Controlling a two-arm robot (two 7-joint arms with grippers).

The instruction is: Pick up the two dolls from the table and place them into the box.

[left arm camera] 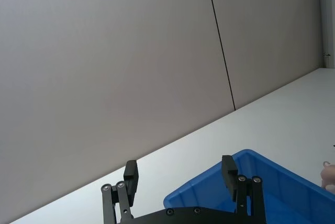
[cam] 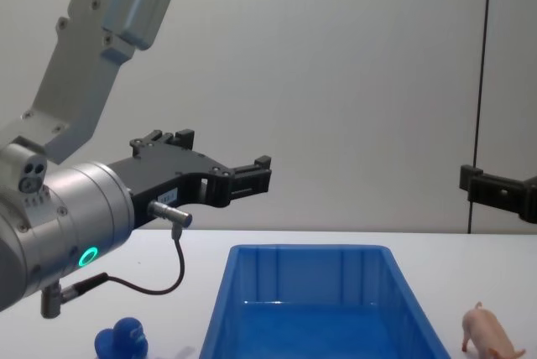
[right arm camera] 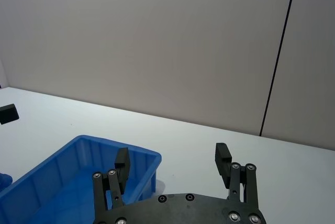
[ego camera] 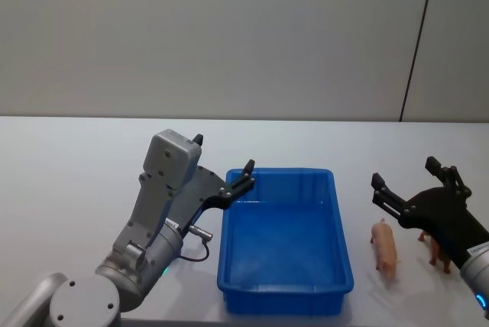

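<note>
The blue box [ego camera: 283, 302] stands in the middle of the white table. A pink pig doll [ego camera: 386, 247] stands just right of it, and a brown doll [ego camera: 438, 254] sits farther right, partly hidden by my right arm. In the chest view a deep-blue doll [cam: 122, 342] sits on the table left of the box [cam: 310, 271], under my left arm. My left gripper [ego camera: 223, 155] hovers open and empty above the box's far left corner. My right gripper [ego camera: 405, 174] hovers open and empty above and just beyond the pig [cam: 491, 334].
The white table runs back to a plain grey wall with a dark vertical seam [ego camera: 416, 44]. Bare table lies beyond the box and at far left. In the left wrist view the box corner [left arm camera: 261, 174] lies under the open fingers [left arm camera: 229, 169].
</note>
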